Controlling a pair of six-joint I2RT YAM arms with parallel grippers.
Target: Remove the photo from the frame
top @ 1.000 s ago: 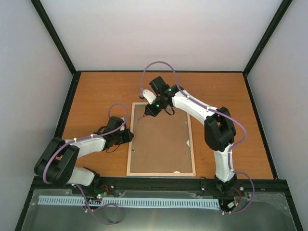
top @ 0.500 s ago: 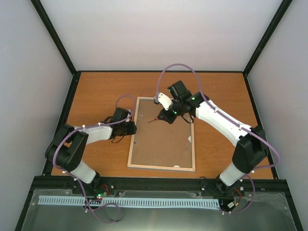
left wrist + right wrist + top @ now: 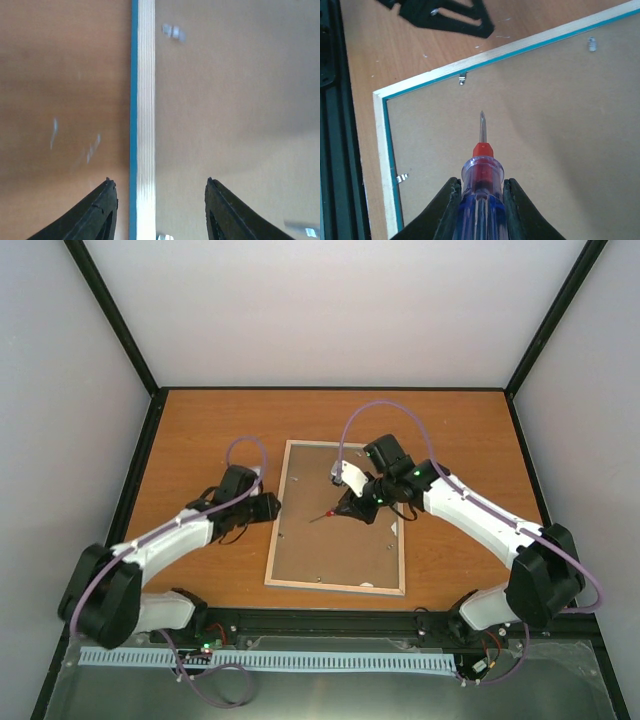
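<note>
The frame (image 3: 334,587) lies face down mid-table, its pale wood rim around a plain brown backing board (image 3: 335,552). The photo is hidden under that board. My left gripper (image 3: 272,506) is open at the frame's left edge. In the left wrist view (image 3: 160,182) its jaws straddle the wood rim (image 3: 145,115), one over the table, one over the board. My right gripper (image 3: 353,508) hovers over the upper part of the board, shut on a blue and clear screwdriver (image 3: 482,200). The screwdriver's red-collared tip (image 3: 481,127) points toward the left rim, above the board (image 3: 545,130).
Small metal retaining clips sit along the frame's inner edge in the right wrist view: one on the long rim (image 3: 462,78), one on the short rim (image 3: 401,177), one further along (image 3: 592,44). Another clip shows in the left wrist view (image 3: 172,31). The orange-brown table (image 3: 200,440) surrounds the frame.
My right gripper has carried the screwdriver from the frame's far left corner toward the middle of the board. My left gripper stays at the left rim while its arm has shifted.
</note>
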